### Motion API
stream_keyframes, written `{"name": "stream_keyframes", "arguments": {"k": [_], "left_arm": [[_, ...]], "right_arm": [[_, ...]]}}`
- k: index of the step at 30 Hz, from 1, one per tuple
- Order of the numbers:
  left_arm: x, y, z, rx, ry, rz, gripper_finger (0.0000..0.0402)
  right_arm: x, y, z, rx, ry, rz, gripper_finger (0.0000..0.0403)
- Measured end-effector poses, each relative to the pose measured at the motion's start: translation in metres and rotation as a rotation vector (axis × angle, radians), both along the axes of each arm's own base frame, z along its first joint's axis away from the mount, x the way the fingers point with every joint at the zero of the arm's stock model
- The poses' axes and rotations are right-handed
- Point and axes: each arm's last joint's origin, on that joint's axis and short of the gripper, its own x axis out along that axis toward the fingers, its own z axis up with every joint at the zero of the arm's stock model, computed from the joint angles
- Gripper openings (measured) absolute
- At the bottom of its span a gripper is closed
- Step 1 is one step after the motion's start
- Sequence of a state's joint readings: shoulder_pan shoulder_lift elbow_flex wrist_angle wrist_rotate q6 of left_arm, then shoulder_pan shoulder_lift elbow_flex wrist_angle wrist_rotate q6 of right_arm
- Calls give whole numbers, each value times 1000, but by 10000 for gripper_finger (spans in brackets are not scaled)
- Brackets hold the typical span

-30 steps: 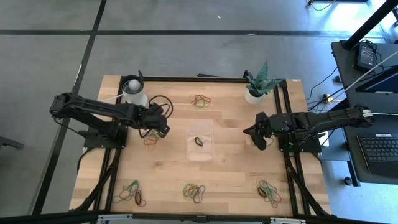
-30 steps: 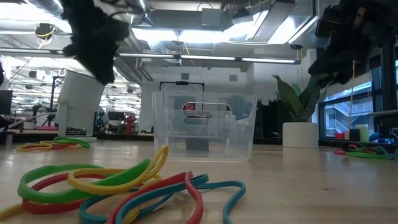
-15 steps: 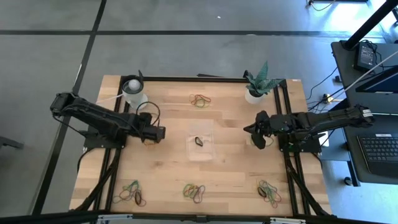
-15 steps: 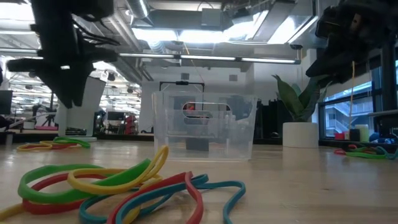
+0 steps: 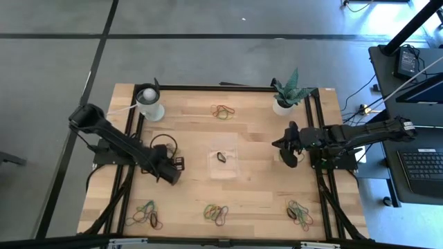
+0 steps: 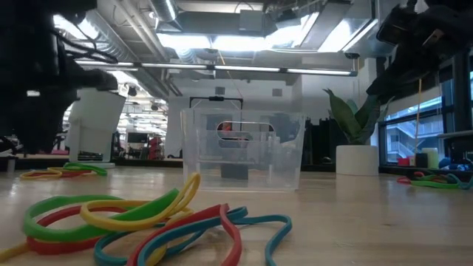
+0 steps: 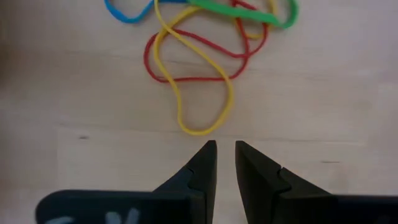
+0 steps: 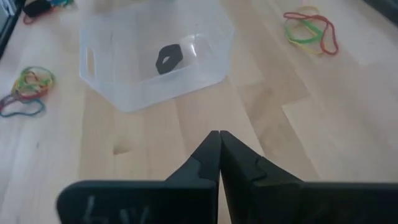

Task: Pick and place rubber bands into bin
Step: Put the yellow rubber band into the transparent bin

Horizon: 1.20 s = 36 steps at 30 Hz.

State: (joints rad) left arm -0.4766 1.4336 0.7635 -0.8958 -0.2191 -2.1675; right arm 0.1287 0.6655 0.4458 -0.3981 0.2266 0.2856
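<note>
The left claw (image 7: 225, 149), fingers slightly parted and empty, hovers beside rubber bands (image 7: 205, 68) near the counter's (image 5: 256, 187) left edge, while the right claw (image 8: 219, 138) waits closed.

Left gripper (image 7: 225, 148) points down with jaws slightly parted; right gripper (image 8: 219, 138) hovers closed.

No readable text, label or number anywhere.
</note>
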Motion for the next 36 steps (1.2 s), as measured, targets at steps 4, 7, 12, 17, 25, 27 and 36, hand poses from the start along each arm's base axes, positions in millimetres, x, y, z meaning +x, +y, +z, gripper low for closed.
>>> {"name": "stream_keyframes", "arguments": {"k": [4, 7, 12, 17, 25, 27, 36], "left_arm": [[-2, 2, -5, 39, 81, -92, 53], [-1, 4, -7, 57, 99, -125, 53], [3, 11, -8, 79, 118, -174, 53], [8, 22, -8, 71, 158, -304, 53], [18, 34, -16, -47, 127, -439, 53], [15, 36, -21, -67, 132, -439, 53], [3, 38, -36, -114, 141, -426, 51]], "right_arm": [[0, 0, 0, -24, 3, 16, 14], [0, 0, 0, -24, 1, 16, 14], [0, 0, 0, -22, -1, 15, 14], [0, 0, 1, 30, -12, -30, 14], [1, 0, 2, 49, -35, -42, 14], [2, 0, 3, 56, -48, -45, 14], [2, -1, 4, 50, -57, -80, 14]]}}
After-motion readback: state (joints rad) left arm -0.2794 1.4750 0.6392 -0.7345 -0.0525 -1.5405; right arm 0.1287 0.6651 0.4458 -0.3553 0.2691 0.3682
